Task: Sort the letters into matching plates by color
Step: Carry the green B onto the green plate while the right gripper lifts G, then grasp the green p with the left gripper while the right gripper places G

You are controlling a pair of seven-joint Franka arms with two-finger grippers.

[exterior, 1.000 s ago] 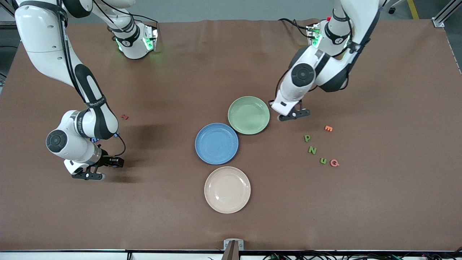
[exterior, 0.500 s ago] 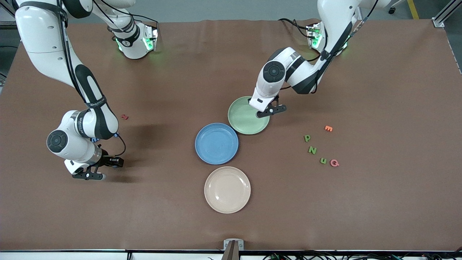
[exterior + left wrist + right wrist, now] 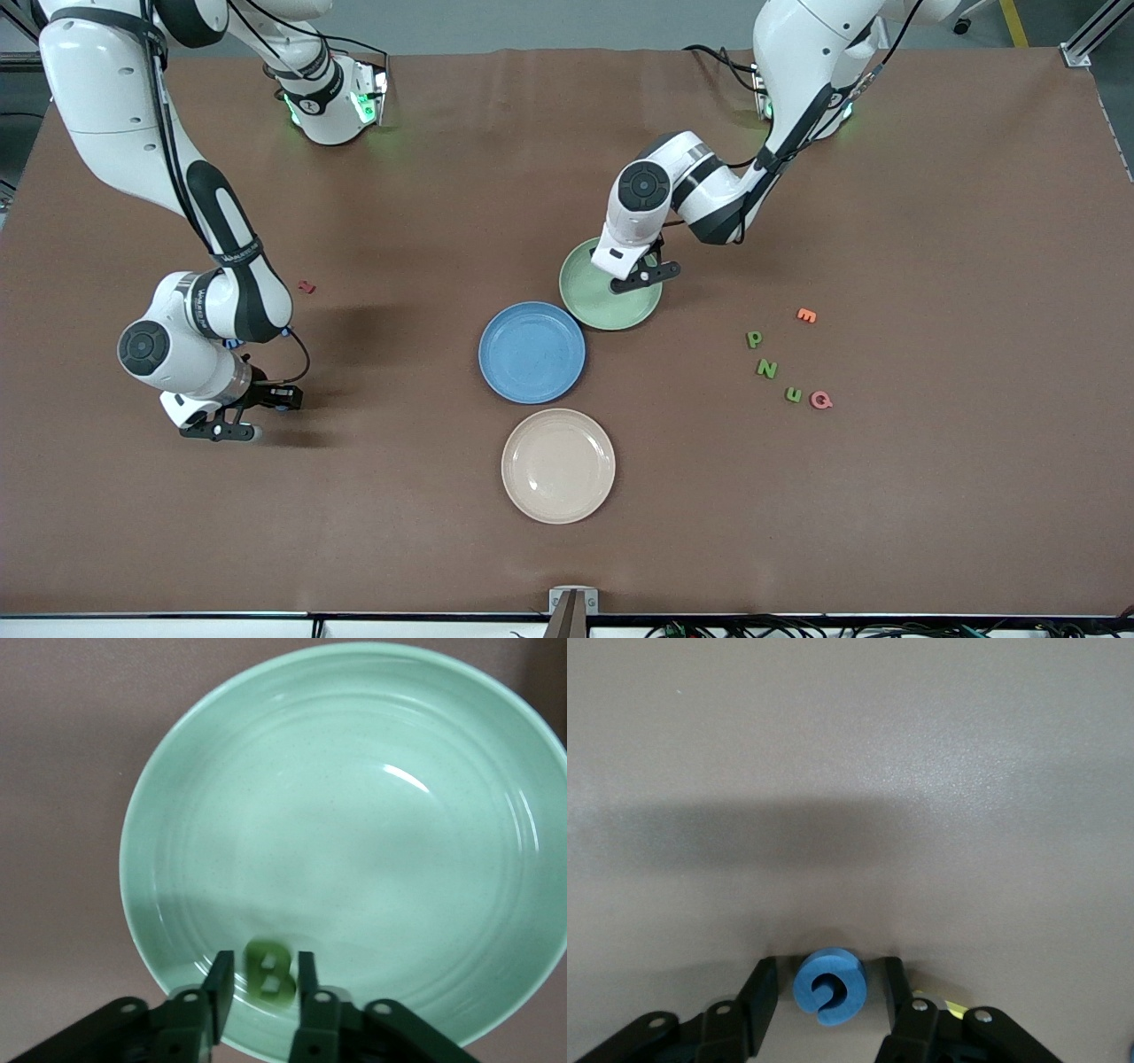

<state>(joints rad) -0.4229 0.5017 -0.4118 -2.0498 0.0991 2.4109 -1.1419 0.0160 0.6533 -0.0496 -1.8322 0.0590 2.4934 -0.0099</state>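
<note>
My left gripper (image 3: 645, 276) hangs over the pale green plate (image 3: 585, 297), near its edge. In the left wrist view its fingers (image 3: 220, 979) are open around a green letter B (image 3: 269, 973), which is blurred over the plate's (image 3: 354, 815) inner slope. My right gripper (image 3: 221, 432) is low at the right arm's end of the table. Its open fingers (image 3: 764, 992) straddle a round blue letter (image 3: 831, 988) on the table, with gaps on both sides. The blue plate (image 3: 532, 352) is empty. Green letters P (image 3: 754, 338), N (image 3: 767, 369) and u (image 3: 793, 394) lie toward the left arm's end.
A cream plate (image 3: 558, 465) sits nearer the front camera than the blue plate. An orange letter (image 3: 806, 315) and a pink letter (image 3: 821, 400) lie among the green ones. A dark red letter (image 3: 306, 286) lies beside the right arm. A yellow bit (image 3: 943, 1003) shows by the right fingers.
My left gripper has moved from the table beside the green plate to over the plate, carrying the green B. My right gripper has hardly moved.
</note>
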